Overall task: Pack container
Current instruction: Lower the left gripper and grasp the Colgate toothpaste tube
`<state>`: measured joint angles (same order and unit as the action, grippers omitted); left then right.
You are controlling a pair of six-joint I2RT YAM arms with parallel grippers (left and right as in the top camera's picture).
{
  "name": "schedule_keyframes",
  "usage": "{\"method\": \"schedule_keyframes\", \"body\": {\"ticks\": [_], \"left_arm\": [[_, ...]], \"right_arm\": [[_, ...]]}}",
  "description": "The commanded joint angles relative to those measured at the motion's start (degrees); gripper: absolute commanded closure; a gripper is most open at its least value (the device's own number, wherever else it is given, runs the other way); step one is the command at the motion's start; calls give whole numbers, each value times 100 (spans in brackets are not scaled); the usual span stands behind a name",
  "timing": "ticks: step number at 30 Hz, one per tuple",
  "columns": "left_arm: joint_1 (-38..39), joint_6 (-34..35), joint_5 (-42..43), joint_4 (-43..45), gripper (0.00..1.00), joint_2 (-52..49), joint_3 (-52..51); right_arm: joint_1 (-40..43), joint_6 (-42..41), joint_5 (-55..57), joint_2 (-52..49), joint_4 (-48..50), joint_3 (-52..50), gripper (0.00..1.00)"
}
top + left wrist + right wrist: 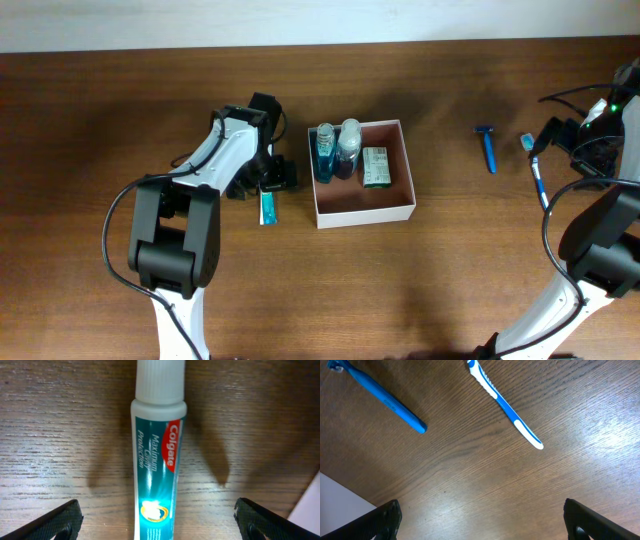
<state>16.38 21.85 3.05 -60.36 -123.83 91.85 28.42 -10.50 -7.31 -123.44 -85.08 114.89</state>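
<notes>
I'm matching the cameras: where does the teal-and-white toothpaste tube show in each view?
Overhead: teal-and-white toothpaste tube lies just left of the square white-walled container.
Left wrist: centre, cap at top.
Right wrist: not in it.
Shared landmark: the container's white wall, at the right edge in left wrist, lower-left corner in right wrist.

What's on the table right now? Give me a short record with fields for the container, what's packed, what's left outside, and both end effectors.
container: open white-walled box, upright
inside it: a blue bottle, a clear bottle and a green-and-white box
outside, its left: toothpaste tube lying flat beside it
outside, its right: blue razor and blue-and-white toothbrush, apart
left end effector: open, straddling the toothpaste tube, not gripping
right end effector: open, empty, razor and toothbrush ahead of it
</notes>
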Motion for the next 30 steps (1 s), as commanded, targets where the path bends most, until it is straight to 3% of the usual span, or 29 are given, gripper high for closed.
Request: {"method": "schedule_keyframes", "body": {"ticks": [1,30], "left_arm": [[9,-107,-155,20,1,170,-76],[13,-48,-284,103,1,170,-221]], "right_arm": [[15,-33,50,4,4,-26,1],[15,-33,50,4,4,-26,1]]}}
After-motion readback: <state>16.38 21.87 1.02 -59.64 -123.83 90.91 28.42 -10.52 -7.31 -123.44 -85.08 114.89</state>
